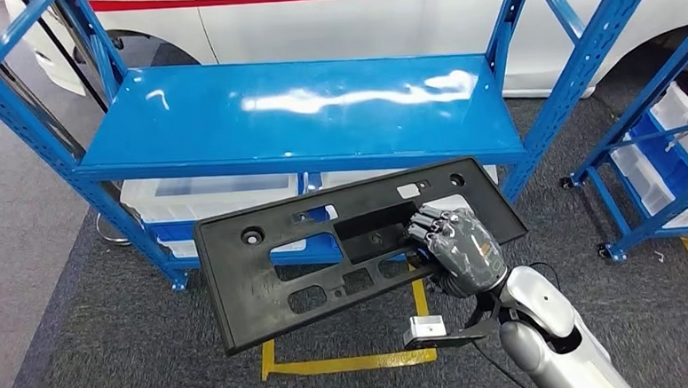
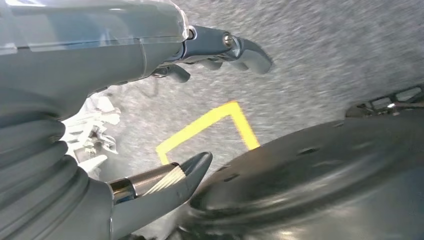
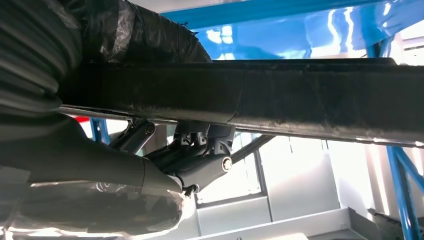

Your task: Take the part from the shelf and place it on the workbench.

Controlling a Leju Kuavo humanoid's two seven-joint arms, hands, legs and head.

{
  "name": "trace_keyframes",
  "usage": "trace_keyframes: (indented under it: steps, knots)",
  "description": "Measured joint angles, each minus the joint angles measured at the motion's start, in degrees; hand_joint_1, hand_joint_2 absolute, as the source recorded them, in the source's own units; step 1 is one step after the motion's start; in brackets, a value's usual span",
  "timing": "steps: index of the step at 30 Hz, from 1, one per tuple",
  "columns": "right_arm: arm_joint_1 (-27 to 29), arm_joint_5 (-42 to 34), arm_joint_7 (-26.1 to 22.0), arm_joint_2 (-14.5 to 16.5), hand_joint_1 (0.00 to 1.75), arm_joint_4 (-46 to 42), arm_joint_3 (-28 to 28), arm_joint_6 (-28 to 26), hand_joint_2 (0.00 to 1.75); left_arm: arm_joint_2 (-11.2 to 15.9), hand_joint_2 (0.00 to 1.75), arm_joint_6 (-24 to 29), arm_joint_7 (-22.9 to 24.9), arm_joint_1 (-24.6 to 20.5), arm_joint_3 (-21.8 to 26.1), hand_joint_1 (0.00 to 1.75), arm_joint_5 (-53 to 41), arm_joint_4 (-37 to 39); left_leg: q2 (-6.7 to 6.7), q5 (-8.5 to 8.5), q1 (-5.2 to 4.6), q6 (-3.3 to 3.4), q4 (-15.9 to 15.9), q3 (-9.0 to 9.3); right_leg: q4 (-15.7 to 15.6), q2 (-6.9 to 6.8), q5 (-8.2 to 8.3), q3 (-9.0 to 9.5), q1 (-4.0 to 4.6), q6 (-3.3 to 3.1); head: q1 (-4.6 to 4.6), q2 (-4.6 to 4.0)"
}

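Right hand holds the black plate, a long flat plastic part with many cut-out holes, and the fingers close over its near long edge toward the right end. In the right wrist view the dark fingers curl under the edge of the plate, so the grip looks firm but it takes only one side. The plate is in the air, tilted, in front of the blue shelf and above the grey carpet, with its far end hanging out to the left without any support. The left hand is near the floor side, its fingers apart and holding nothing. Under the plate a yellow tape corner marks the carpet, and white bins stand on the lower level of the shelf. No workbench shows, so I judge that the carrying is only at its beginning. The danger I see is the long free end: because the grip is far from the middle, the plate can turn in the fingers or slip out during a turn of the body. The free end can also strike a blue shelf post if the arm swings close to it.
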Motion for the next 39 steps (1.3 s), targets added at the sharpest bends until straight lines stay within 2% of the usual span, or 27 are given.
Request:
trace_keyframes:
  steps: [1,2,4,5,6,8,9,11,12,14,16,17,18,19,20,21,23,25,27,28,31,32,33,34,36,37,39]
  knots:
    - [-0.31,-0.24,0.32,0.1,1.75,0.12,0.08,0.28,1.75,0.0,1.75,-0.37,0.01,0.11,0.23,0.0,0.0,-0.28,0.01,-1.97,0.3,-0.41,3.72,-0.46,0.14,-0.05,0.75,-1.04,-0.06,0.09,-0.02,0.0]
    - [-0.69,-0.6,0.7,0.22,1.75,0.28,0.17,0.64,1.75,0.0,1.75,-0.81,0.01,0.19,0.5,0.0,0.0,-0.61,0.02,-2.46,0.62,-0.81,6.96,-0.61,0.4,-0.11,1.51,-2.2,-0.15,0.24,-0.01,0.0]
    - [-1.54,-1.51,1.54,0.45,1.75,0.73,0.4,1.42,1.75,-0.01,1.75,-1.82,-0.01,0.25,1.12,0.0,-0.01,-1.37,0.04,0.54,1.19,-1.56,8.9,1.06,1.27,-0.23,2.76,-4.64,-0.48,0.76,-0.02,0.0]
    - [-2.02,-1.96,1.92,0.54,1.75,0.97,0.47,1.83,1.75,-0.03,1.75,-2.31,-0.02,0.25,1.41,0.0,-0.02,-1.77,0.05,2.26,1.49,-1.92,7.01,3.26,1.93,-0.26,3.23,-5.84,-0.67,1.1,-0.03,0.0]
    - [-2.57,-2.38,2.23,0.62,1.75,1.22,0.52,2.19,1.75,-0.08,1.75,-2.77,-0.03,0.25,1.61,0.0,-0.02,-2.14,0.03,2.51,1.74,-2.28,3.33,6.41,2.74,-0.26,3.58,-6.93,-0.79,1.47,-0.05,0.0]
    - [-3.65,-2.97,2.66,0.73,1.75,1.72,0.53,2.68,1.75,-0.18,1.75,-3.49,-0.08,0.36,1.86,0.0,-0.02,-2.85,-0.14,0.07,1.79,-2.04,-4.72,12.08,4.15,-0.23,4.23,-8.39,-0.82,2.24,-0.02,0.0]
    - [-4.09,-3.15,2.74,0.76,1.75,1.96,0.52,2.83,1.75,-0.22,1.75,-3.8,-0.09,0.43,1.99,0.0,-0.01,-3.16,-0.22,-1.2,1.65,-1.63,-7.1,13.46,4.43,-0.21,4.68,-8.72,-0.77,2.61,-0.01,0.0]
    - [-4.54,-3.37,2.79,0.82,1.75,2.52,0.53,3.08,1.75,-0.3,1.75,-4.29,-0.1,0.68,2.37,0.0,0.0,-3.68,-0.13,-1.01,1.47,-0.34,-7.76,13.05,4.3,-0.17,5.58,-8.98,-0.92,3.4,0.03,0.0]
    - [-4.65,-3.47,2.79,0.88,1.75,2.83,0.54,3.2,1.75,-0.34,1.75,-4.44,-0.1,0.77,2.56,0.0,0.03,-3.97,-0.01,-0.42,1.46,0.24,-7.8,12.54,4.58,-0.09,4.95,-9.28,-1.06,3.71,0.06,0.0]
    - [-4.7,-3.58,2.79,0.97,1.75,3.39,0.55,3.37,1.75,-0.45,1.75,-4.54,-0.1,0.94,2.8,0.0,0.09,-4.46,0.24,1.13,1.51,1.33,-7.89,11.07,7.99,0.12,0.31,-10.39,-1.22,4.12,0.1,0.0]
    - [-4.73,-3.61,2.79,1.01,1.75,3.79,0.55,3.44,1.75,-0.46,1.75,-4.56,-0.1,1.05,2.93,0.0,0.14,-4.73,0.27,2.62,1.28,1.84,-7.78,9.25,14.85,0.24,-5.4,-11.72,-1.14,4.28,0.12,0.0]
    - [-4.74,-3.61,2.79,1.02,1.75,3.98,0.55,3.44,1.75,-0.46,1.75,-4.57,-0.1,1.13,3.01,0.0,0.15,-4.79,0.27,3.33,1.12,1.95,-7.68,8.26,18.05,0.29,-6.56,-12.01,-1.09,4.27,0.13,0.0]
    - [-4.74,-3.61,2.79,1.03,1.75,4.16,0.56,3.45,1.75,-0.48,1.75,-4.57,-0.1,1.21,3.09,0.0,0.15,-4.86,0.26,3.97,0.93,2.01,-7.58,7.3,19.93,0.33,-6.33,-11.68,-1.05,4.15,0.12,0.0]
    - [-4.74,-3.61,2.79,1.05,1.75,4.29,0.56,3.45,1.75,-0.5,1.75,-4.57,-0.1,1.28,3.16,0.0,0.15,-4.93,0.25,4.58,0.74,2.04,-7.46,6.38,20.1,0.37,-5.06,-10.54,-0.97,3.88,0.12,0.0]
    - [-4.77,-3.61,2.79,1.09,1.75,4.38,0.56,3.45,1.75,-0.53,1.75,-4.59,-0.1,1.32,3.2,0.0,0.17,-5.01,0.21,5.16,0.54,2.02,-7.38,5.58,18.24,0.44,-3.4,-8.42,-0.78,3.43,0.12,0.0]
    - [-4.86,-3.61,2.79,1.13,1.75,4.41,0.56,3.46,1.75,-0.61,1.75,-4.64,-0.1,1.33,3.23,0.0,0.24,-5.05,0.19,5.69,0.4,1.99,-7.32,4.96,14.7,0.53,-2.4,-5.47,-0.49,2.8,0.1,0.0]
    - [-5.29,-3.61,2.79,1.25,1.75,4.41,0.56,3.51,1.75,-0.72,1.75,-4.94,-0.1,1.4,3.28,0.0,0.45,-5.19,0.16,6.75,0.16,1.63,-7.3,4.18,6.31,0.6,-2.98,0.36,0.11,1.7,0.08,0.0]
    - [-5.85,-3.63,2.79,1.36,1.75,4.49,0.57,3.6,1.75,-0.74,1.75,-5.48,-0.1,1.56,3.39,0.0,0.8,-5.44,0.22,7.89,0.28,0.98,-7.61,3.89,2.12,0.6,-3.94,2.56,0.55,1.2,0.09,0.0]
    - [-6.26,-3.65,2.79,1.58,1.75,4.69,0.68,3.75,1.75,-0.69,1.75,-6.06,-0.05,1.83,3.56,0.0,1.16,-5.77,0.18,8.25,0.39,0.3,-7.8,3.56,1.24,0.43,-2.67,1.99,0.42,0.78,0.09,0.0]
    - [-6.46,-3.65,2.79,1.74,1.75,4.82,0.75,3.87,1.75,-0.67,1.75,-6.3,-0.03,1.96,3.63,0.0,1.36,-5.98,0.13,7.02,0.38,-0.01,-7.1,3.16,0.88,0.29,-1.87,1.46,0.24,0.41,0.06,0.0]
    - [-6.85,-3.81,2.96,2.23,1.75,5.22,0.9,4.42,1.75,-0.62,1.75,-6.65,0.07,2.32,3.81,0.0,1.93,-6.6,0.08,-1.39,0.7,-0.89,1.06,1.02,0.7,0.03,0.45,-1.07,-0.01,-0.22,-0.03,0.0]
    - [-6.91,-3.89,3.04,2.35,1.75,5.36,0.95,4.61,1.75,-0.62,1.75,-6.73,0.09,2.42,3.87,0.0,2.11,-6.77,0.09,-3.11,0.83,-1.18,4.65,0.48,0.93,0.0,1.15,-2.11,-0.02,-0.14,-0.04,0.0]
    - [-6.95,-3.96,3.09,2.45,1.75,5.51,1.01,4.79,1.75,-0.61,1.75,-6.84,0.1,2.49,3.94,0.0,2.31,-6.93,0.09,-3.3,0.97,-1.45,7.33,0.39,1.25,-0.04,1.81,-3.21,-0.06,-0.02,-0.04,0.0]
    - [-7.01,-4.02,3.14,2.53,1.75,5.65,1.07,4.94,1.75,-0.61,1.75,-7.0,0.11,2.55,3.98,0.0,2.55,-7.11,0.1,-2.16,1.11,-1.68,8.5,0.96,1.69,-0.09,2.42,-4.38,-0.13,0.16,-0.05,0.0]
    - [-7.25,-4.13,3.18,2.63,1.75,5.84,1.13,5.24,1.75,-0.61,1.75,-7.37,0.17,2.66,4.01,0.0,3.08,-7.54,0.11,1.16,1.44,-2.02,5.25,4.74,2.89,-0.16,3.36,-6.75,-0.34,0.68,-0.05,0.0]
    - [-7.43,-4.19,3.21,2.66,1.75,5.87,1.14,5.38,1.75,-0.63,1.75,-7.53,0.21,2.72,4.01,0.0,3.34,-7.74,0.08,1.37,1.51,-2.16,1.51,7.63,3.63,-0.15,3.72,-7.81,-0.36,1.01,-0.07,0.0]
    - [-7.86,-4.29,3.28,2.66,1.75,5.94,1.15,5.55,1.75,-0.67,1.75,-7.74,0.26,2.9,4.01,0.0,3.83,-8.17,-0.12,-0.3,1.39,-1.64,-5.24,11.86,4.74,-0.14,4.52,-9.19,-0.25,1.7,-0.01,0.0]
